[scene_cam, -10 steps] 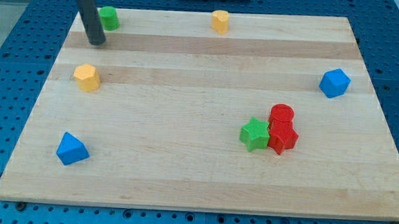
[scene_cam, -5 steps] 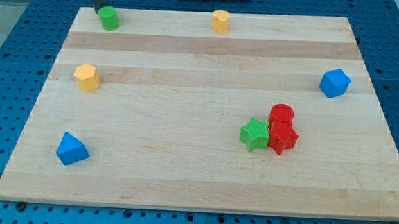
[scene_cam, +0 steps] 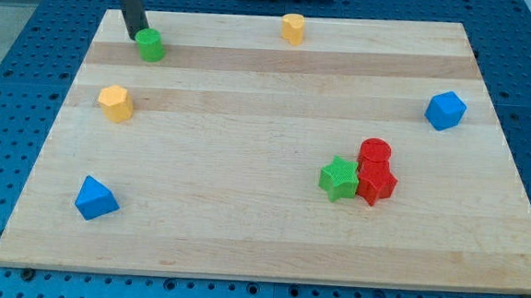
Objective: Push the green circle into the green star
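The green circle (scene_cam: 150, 44) sits near the board's top left. My tip (scene_cam: 138, 36) is right against its upper left side. The green star (scene_cam: 339, 179) lies far off at the lower right of the middle, touching a red star-like block (scene_cam: 376, 184), with a red circle (scene_cam: 374, 154) just above that one.
A yellow block (scene_cam: 115, 102) lies below the green circle at the left. Another yellow block (scene_cam: 293, 28) is at the top edge. A blue triangle-like block (scene_cam: 94, 199) is at the lower left and a blue block (scene_cam: 445, 110) at the right. The wooden board (scene_cam: 242, 231) rests on a blue pegboard.
My tip went from the left of the green circle to behind it, then pushed against it. The green circle has slid a little down and to the right.
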